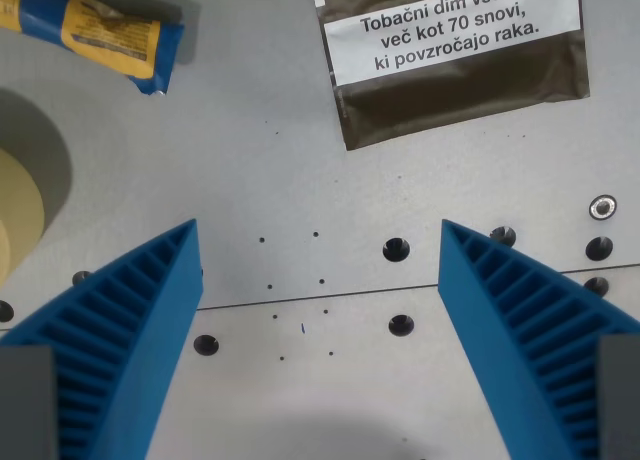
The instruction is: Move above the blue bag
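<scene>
gripper [318,280]: fingers spread wide, nothing held | blue bag [95,28]: top-left corner of wrist view (partly cut off) | you should drift there, centring it between the fingers, avoiding the tobacco pouch [455,60]

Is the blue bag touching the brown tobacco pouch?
Apart. The wrist view shows bare grey table between the blue bag at top left and the tobacco pouch at top right.

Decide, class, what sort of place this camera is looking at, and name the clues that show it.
Probably a robotics lab bench: a grey metal table with bolt holes, the blue ribbed tool open above it, and test items laid out, a blue bag and a tobacco pouch.
</scene>
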`<state>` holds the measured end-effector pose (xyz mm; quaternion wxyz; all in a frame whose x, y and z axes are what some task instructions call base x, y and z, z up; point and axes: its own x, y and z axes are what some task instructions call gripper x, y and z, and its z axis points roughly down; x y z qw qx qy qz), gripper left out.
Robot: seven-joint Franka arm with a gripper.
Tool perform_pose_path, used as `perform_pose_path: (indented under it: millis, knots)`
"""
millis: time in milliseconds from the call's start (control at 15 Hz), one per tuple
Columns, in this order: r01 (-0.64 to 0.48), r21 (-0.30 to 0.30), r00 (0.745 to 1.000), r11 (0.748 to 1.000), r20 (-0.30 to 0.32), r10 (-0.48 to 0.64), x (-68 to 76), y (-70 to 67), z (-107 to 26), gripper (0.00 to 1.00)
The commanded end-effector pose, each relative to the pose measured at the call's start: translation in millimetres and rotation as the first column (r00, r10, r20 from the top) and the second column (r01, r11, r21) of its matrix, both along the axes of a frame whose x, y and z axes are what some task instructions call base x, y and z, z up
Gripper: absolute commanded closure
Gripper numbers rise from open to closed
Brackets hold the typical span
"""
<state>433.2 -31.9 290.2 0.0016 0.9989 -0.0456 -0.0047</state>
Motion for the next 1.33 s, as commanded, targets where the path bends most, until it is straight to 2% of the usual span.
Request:
perform_pose_path:
  millis: [67,467,867,1067,1333]
  knots:
    - [0.001,0.000,1.000,1.000,0.005,-0.001,0.1,0.0,1.9,0.00]
    - [-0.026,0.001,1.000,1.000,0.006,0.026,0.5,0.8,1.2,0.00]
    - [-0.142,0.005,0.990,0.990,0.015,0.142,3.9,7.0,-4.3,0.00]
    - [-0.227,0.009,0.974,0.974,0.021,0.227,7.3,13.2,-9.8,0.00]
    - [-0.353,0.017,0.936,0.936,0.026,0.352,12.4,24.0,-18.5,0.00]
